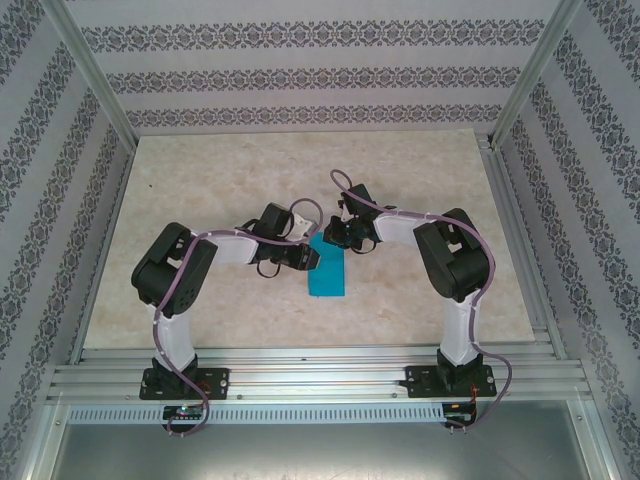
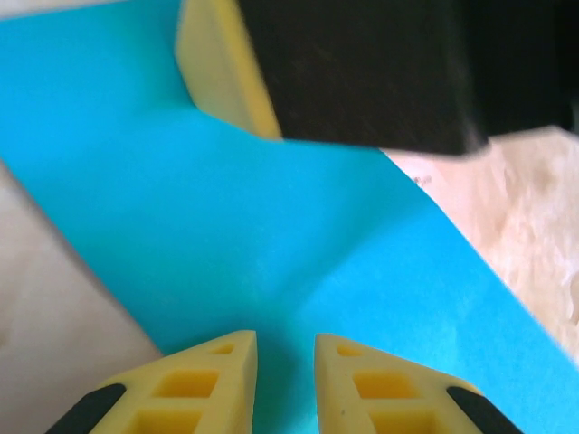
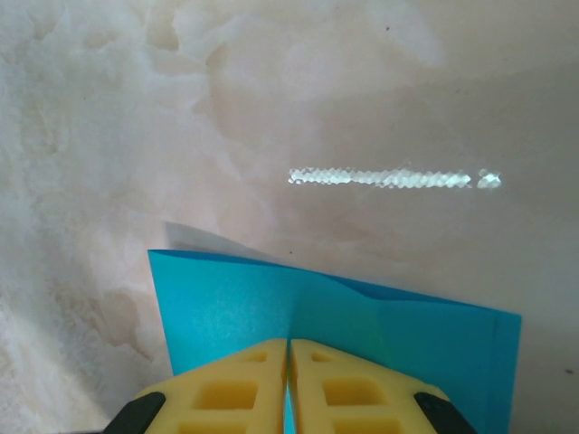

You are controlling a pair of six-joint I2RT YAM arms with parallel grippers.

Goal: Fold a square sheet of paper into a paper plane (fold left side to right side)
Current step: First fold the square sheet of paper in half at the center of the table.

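Fingers [image 3: 231, 384] of the right gripper [image 3: 289, 345] are pressed together, apparently pinching the edge of the blue sheet of paper [image 3: 398, 334], which lies on the table [image 1: 200, 190] between the arms. The left gripper [image 2: 285, 342] is narrowly parted over it, holding nothing. The sheet is probably light, floppy and slippery: pin it flat and pinch an edge.

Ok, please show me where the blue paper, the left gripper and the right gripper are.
blue paper [image 1: 328, 272]: top external view, middle of its visible surface.
left gripper [image 2: 285, 342]: left wrist view, gap between its yellow fingertips.
right gripper [image 3: 289, 344]: right wrist view, seam where its closed yellow fingertips meet.
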